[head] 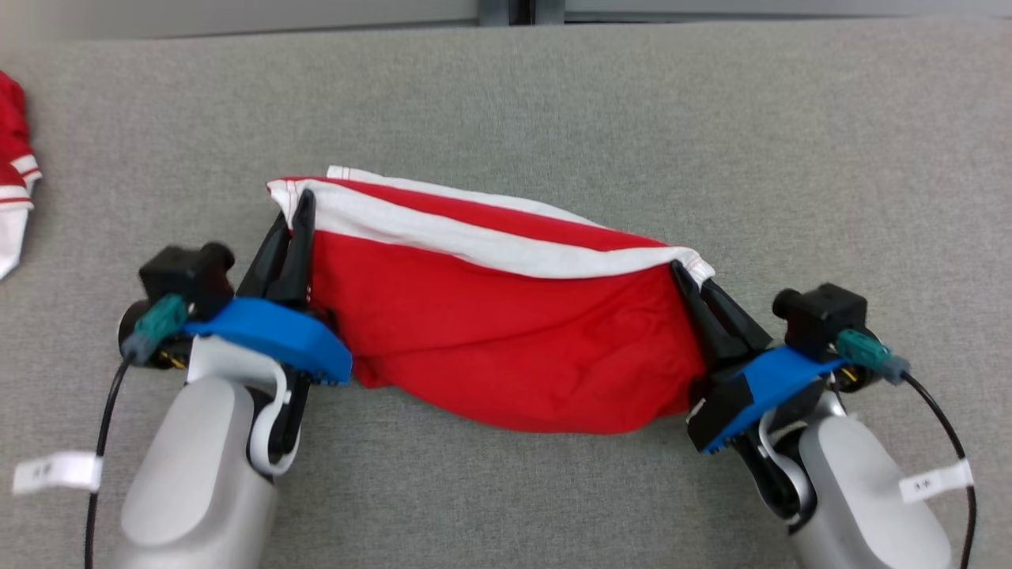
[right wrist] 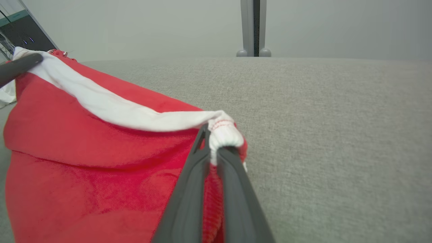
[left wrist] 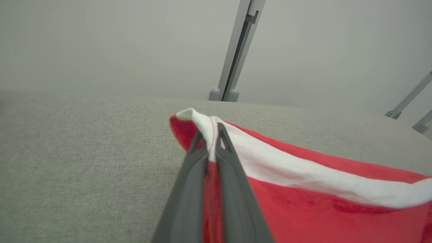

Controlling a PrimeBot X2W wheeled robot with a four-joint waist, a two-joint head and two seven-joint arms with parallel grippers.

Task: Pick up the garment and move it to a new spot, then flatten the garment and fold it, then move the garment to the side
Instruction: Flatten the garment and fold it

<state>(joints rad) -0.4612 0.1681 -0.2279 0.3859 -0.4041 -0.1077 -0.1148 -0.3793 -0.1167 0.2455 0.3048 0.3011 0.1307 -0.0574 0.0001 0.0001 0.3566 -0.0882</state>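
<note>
Clamping red-white garment corners, left pincer, right pincer both clenched; writing on forearm tags unreadable.

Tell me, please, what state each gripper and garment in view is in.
garment: pinched at both ends of its white band, sagging between the grippers, not yet flat or folded.
left gripper: shut on garment.
right gripper: shut on garment.
second garment: lying loose at far left, untouched.
</note>
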